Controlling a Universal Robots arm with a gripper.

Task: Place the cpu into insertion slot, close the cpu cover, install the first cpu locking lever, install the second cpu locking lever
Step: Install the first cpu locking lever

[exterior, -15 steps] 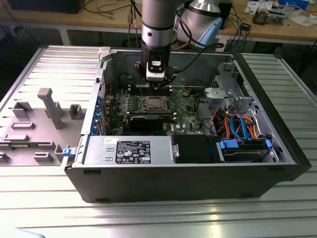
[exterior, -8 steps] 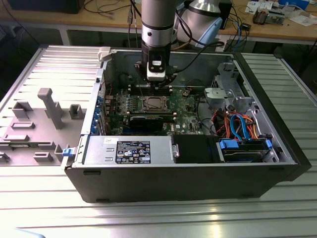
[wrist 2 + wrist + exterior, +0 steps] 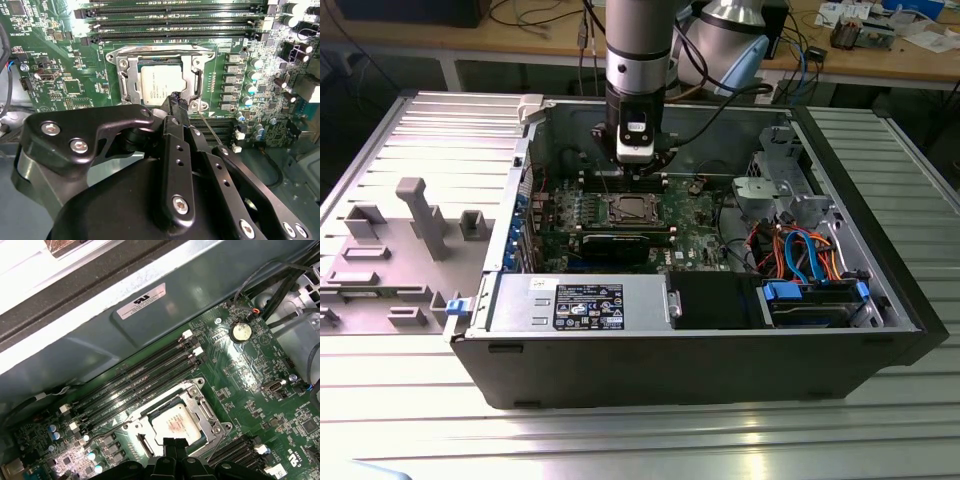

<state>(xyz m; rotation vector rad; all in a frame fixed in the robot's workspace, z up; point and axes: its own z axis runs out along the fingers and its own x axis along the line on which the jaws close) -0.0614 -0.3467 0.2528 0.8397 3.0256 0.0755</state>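
Cpu (image 3: 161, 84) framed within cpu cover (image 3: 125, 80) window; gripper (image 3: 170, 444) just above cover's edge, fingers (image 3: 166, 446) together, empty.

You are seeing an open computer case (image 3: 700, 365) lying on a ribbed metal table (image 3: 620, 440), orange and blue cables (image 3: 798, 252) bunching at the exterior view's right, a coin battery (image 3: 240, 331) sitting near the memory slots (image 3: 135, 382).

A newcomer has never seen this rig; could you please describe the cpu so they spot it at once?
Inside the open computer case lies the green board. Beside its long black memory slots sits a square metal frame; the cpu is the only flat silver-grey square, in its window.
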